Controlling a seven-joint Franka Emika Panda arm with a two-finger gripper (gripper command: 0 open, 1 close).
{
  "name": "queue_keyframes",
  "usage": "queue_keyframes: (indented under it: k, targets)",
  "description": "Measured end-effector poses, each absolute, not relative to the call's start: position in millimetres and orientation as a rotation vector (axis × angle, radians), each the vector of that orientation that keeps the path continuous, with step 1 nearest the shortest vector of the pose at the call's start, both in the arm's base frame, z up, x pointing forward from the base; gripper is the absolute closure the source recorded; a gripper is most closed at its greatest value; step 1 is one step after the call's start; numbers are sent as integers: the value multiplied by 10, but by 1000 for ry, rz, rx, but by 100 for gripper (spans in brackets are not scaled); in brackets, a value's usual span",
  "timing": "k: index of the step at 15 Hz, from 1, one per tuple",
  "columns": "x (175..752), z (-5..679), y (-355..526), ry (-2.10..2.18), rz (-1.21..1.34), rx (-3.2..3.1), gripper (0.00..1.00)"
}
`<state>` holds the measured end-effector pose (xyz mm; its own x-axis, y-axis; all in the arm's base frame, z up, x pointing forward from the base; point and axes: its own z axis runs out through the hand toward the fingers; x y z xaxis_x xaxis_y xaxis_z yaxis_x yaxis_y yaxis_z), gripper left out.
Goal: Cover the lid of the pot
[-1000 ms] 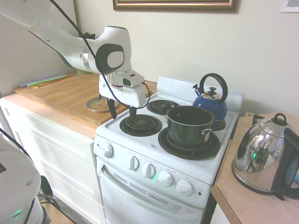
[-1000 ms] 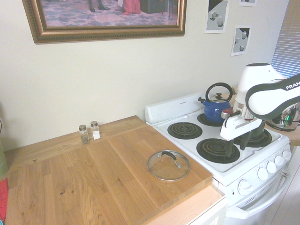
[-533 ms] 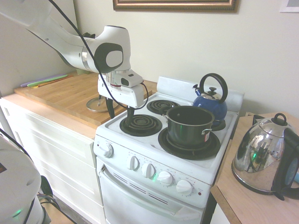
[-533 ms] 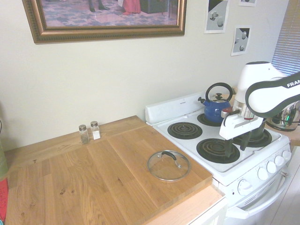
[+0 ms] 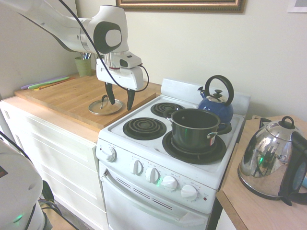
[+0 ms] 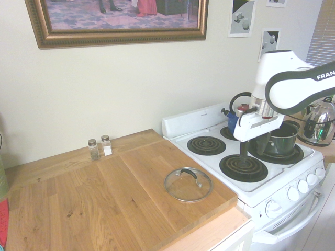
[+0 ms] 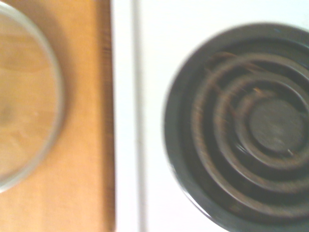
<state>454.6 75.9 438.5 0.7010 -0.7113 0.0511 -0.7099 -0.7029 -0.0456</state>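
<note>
If going for the lid [image 6: 188,196], must shift gripper [image 5: 121,106], spread wide and empty, from above the coil burner [image 6: 243,168] onto the wooden board [image 6: 131,209], away from the pot [image 5: 192,132].

First exterior view, positions from fingers [image 5: 130,99]: lid [image 5: 99,109] left, on board [image 5: 62,98]. Cup [image 5: 83,67] left and behind. Stove [image 5: 120,143] beneath and to the right; bare burner [image 5: 144,128] below. Pot [image 5: 194,132] right, on another burner; stove kettle [image 5: 218,109] farther right, behind pot. Counter kettle [image 5: 268,160] farthest right, on counter [image 5: 240,203]. Second exterior view: shakers [image 6: 100,148] left of fingers, beyond lid.
</note>
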Motion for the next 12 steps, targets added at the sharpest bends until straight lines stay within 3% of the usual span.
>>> queue_keyframes:
  k: [12]
  targets:
    - [5120,4452,2157,964,-95,-2946,0]
